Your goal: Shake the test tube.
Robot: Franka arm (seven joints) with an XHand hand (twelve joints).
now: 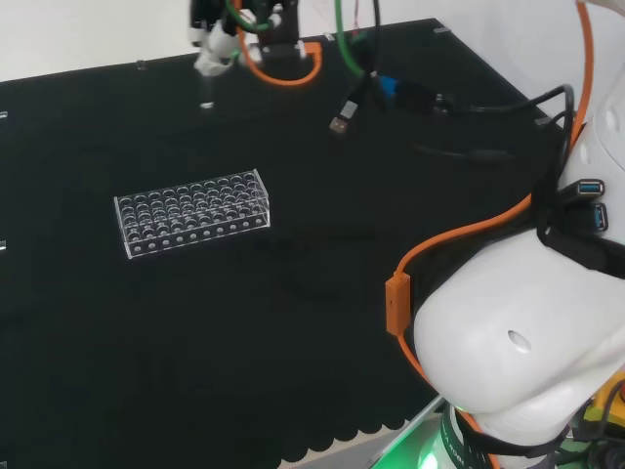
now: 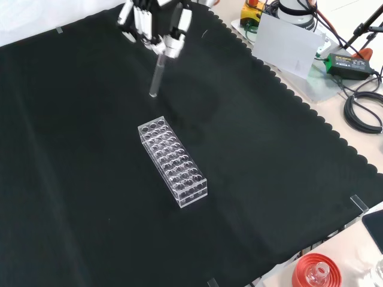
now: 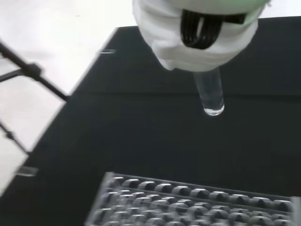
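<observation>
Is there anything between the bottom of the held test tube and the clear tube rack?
No. In the front view, only bare black cloth lies between the test tube, held in the hand, and the rack.

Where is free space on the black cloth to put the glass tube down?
Bare black cloth lies on both long sides of the clear plastic tube rack, and between it and the scalloped edge. It is crowded near the black and white hand holding the clear test tube, and by the hanging cables.
</observation>
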